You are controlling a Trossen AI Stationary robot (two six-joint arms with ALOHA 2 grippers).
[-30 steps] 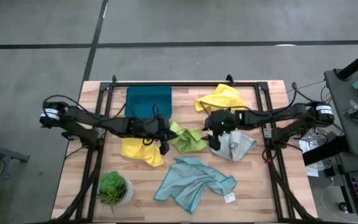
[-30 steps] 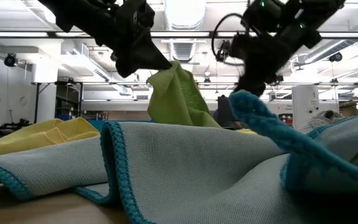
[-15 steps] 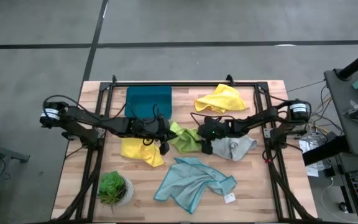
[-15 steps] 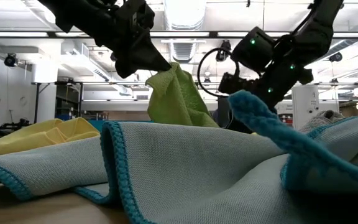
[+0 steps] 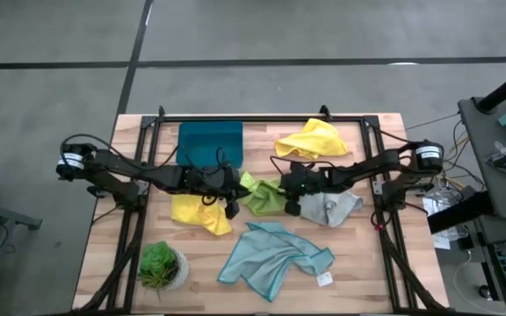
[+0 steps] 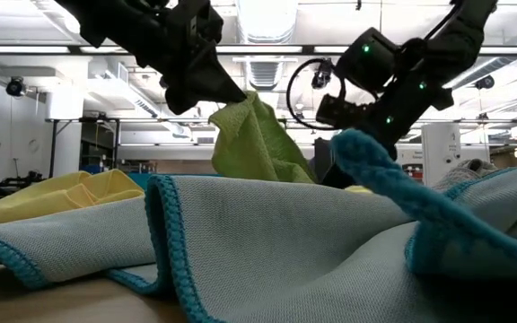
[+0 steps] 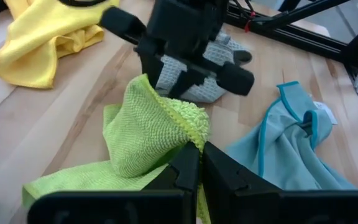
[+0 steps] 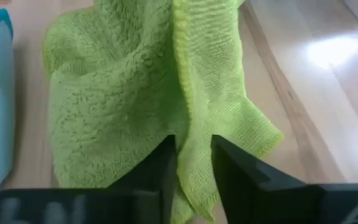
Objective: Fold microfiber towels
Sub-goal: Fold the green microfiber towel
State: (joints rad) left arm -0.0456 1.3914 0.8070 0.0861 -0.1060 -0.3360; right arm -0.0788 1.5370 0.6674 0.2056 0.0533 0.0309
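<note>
The lime green towel (image 5: 262,197) stands bunched at mid-table, drawn up to a peak (image 6: 254,117), between my two grippers. My left gripper (image 7: 201,163) is shut on it from the table's left. My right gripper (image 8: 194,165) is closing on its other side, coming from the right. A yellow towel (image 5: 202,213) lies under the left arm, and another yellow one (image 5: 310,139) lies at the back. The pale grey towel (image 5: 330,209) lies below the right arm. The light blue towel (image 5: 275,254) lies crumpled at the front. My left gripper pinches a raised edge of the lime green towel (image 7: 190,135) between its two fingers, slanting down from the table's left. The cloth hangs below the fingers, and its lower part lies on the table. My right gripper has a hanging flap of the same towel (image 8: 194,140) between its two fingers, slanting down from the table's right. One layer or several, I cannot tell. The rest of the towel spreads out beyond the fingers onto the wood.
A teal tray (image 5: 209,142) sits at the back left and a small potted plant (image 5: 161,266) at the front left. Black frame rails (image 5: 378,189) run along the table's sides. In the low view the light blue towel (image 6: 267,242) fills the foreground.
My right gripper has gone from above the grey towel toward the table's left, to the lime green towel, moving down and still slanting. The left gripper and the towel's raised peak have stayed where they were.
</note>
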